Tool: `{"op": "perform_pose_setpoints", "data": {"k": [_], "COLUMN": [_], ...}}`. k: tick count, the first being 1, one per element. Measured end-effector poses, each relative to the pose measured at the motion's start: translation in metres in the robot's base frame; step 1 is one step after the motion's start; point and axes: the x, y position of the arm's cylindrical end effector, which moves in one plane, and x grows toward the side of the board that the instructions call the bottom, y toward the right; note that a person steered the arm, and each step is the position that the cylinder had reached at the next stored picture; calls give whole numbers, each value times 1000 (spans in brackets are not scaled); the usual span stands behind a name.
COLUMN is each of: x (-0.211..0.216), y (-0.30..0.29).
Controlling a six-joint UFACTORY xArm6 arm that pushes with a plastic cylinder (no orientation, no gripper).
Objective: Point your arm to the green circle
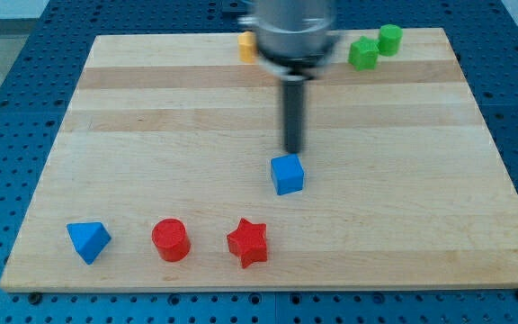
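No gripper, just my tip [292,149] above the blue cube [287,174] mid-counter [151,126]; green circle [389,38] near top right corner beside green star-ish block [362,54], likely light, stiff, slides easy, push its side

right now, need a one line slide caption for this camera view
My tip sits just above the blue cube mid-board, far from the green circle beside the green star at the view's top right.

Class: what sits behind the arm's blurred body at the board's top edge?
A yellow block shows partly at the view's left of the arm; its covered part and shape cannot be seen. My tip is above the blue cube.
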Motion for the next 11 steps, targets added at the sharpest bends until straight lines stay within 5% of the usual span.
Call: {"op": "perform_pose_setpoints", "data": {"k": [1,2,3,4,6,7,9,10,11], "x": [-41,-119,-195,-224,-166,-108,-55,-3,0], "y": [113,155,152,150,20,11,-97,-99,-41]}}
